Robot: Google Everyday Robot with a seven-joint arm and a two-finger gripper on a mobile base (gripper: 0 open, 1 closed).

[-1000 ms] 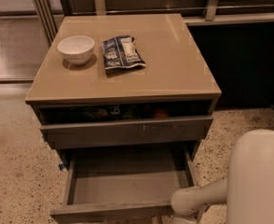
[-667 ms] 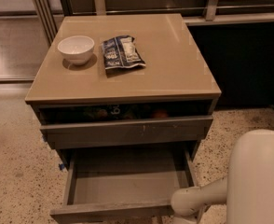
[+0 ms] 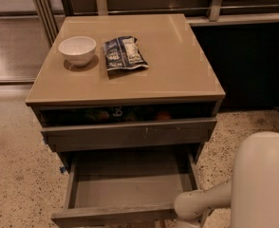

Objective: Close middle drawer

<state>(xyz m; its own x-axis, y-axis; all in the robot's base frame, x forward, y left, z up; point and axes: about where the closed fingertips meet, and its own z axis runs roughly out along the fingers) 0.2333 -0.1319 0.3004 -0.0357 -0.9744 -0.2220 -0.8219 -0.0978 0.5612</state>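
The middle drawer is pulled way out, front edge running left-right. The hand sits low by its front right corner. Can't tell the hand's state.

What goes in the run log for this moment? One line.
middle drawer: open, empty | arm: by its front-right corner | claw: can't tell
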